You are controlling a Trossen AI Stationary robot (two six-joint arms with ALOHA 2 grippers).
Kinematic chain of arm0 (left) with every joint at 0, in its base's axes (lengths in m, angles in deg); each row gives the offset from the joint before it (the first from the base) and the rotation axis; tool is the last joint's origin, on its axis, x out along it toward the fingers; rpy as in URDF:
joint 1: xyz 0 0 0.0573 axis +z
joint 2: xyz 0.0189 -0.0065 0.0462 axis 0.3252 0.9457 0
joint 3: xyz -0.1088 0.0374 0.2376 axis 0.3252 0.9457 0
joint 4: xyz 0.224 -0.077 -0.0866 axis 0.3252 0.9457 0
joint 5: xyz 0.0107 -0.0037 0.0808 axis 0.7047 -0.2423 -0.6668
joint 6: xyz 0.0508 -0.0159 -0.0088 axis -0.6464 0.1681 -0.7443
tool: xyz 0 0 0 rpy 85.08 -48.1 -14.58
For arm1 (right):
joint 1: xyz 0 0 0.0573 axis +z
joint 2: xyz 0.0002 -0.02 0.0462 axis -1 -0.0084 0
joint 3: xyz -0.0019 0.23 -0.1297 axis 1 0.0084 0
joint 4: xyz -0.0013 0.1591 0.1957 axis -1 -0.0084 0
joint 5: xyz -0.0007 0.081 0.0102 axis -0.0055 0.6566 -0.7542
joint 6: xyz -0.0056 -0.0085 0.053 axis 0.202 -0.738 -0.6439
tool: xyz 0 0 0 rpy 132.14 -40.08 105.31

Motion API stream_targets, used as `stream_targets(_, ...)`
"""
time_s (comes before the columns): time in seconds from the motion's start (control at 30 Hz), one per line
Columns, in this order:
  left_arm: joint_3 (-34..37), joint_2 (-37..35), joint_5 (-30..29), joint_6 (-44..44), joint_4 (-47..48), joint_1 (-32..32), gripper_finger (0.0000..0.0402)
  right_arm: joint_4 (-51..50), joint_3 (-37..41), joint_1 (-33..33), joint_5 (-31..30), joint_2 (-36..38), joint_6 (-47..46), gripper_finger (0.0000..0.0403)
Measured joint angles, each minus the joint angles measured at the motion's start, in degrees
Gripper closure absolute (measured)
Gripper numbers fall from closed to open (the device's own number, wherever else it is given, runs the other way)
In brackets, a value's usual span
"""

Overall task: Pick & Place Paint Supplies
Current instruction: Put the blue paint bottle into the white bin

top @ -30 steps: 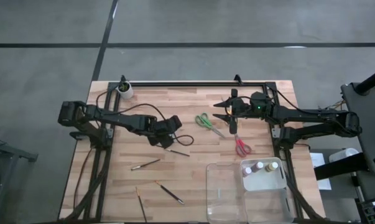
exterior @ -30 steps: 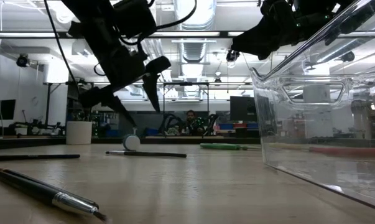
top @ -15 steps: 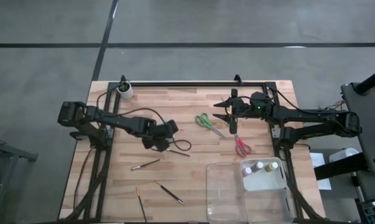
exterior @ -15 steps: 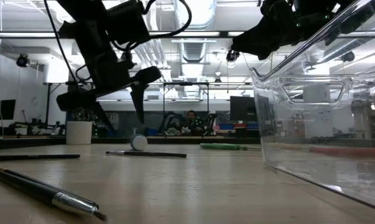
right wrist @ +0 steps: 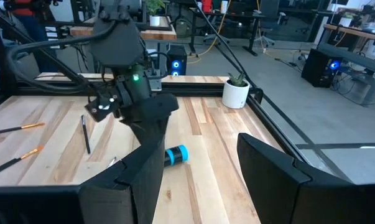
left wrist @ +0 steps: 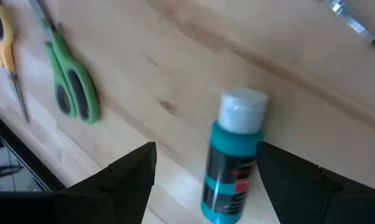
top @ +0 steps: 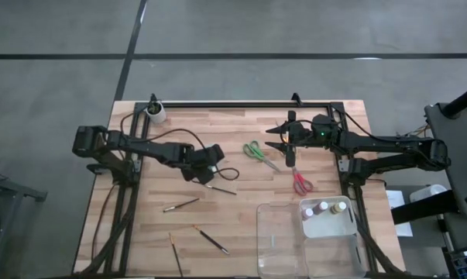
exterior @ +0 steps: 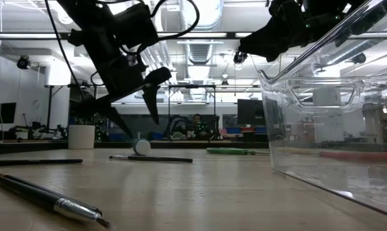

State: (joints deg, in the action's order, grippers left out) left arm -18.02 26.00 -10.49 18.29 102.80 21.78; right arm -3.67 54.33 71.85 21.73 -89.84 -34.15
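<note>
Looking down on the table, we see the left gripper (top: 212, 166) hanging above the teal paint bottle (left wrist: 233, 163), its fingers (left wrist: 126, 168) spread wide on either side of the bottle and clear of it. The bottle lies on its side on the wooden table (top: 140, 217), pale cap pointing away from the wrist. Just beyond it lie the green scissors (top: 255, 151) and, nearer the right arm, the yellow scissors (left wrist: 2, 34). The red scissors (top: 300, 183) lie closer to the clear tray (top: 279, 232), where three small bottles (top: 324, 208) stand in one compartment. Several thin brushes (top: 181, 204) lie scattered on the left half of the table. We find the right gripper (top: 283, 145) waiting near the far rail, holding nothing, its fingers parted. A white cup (top: 156, 113) stands at the far left corner.
</note>
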Motion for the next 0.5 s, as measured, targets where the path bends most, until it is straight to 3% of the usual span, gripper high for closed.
stream_targets(0.23, 0.0, 0.1, 3.9, 0.4, 0.0, 0.6, 0.0122, 0.0, 0.0, 0.0, 0.0, 0.0, 0.0, 0.0202)
stream_targets(0.5, 0.0, 0.1, 4.0, 4.0, 0.4, 0.7, 0.0122, 0.0, 0.0, 0.0, 0.0, 0.0, 0.0, 0.0202)
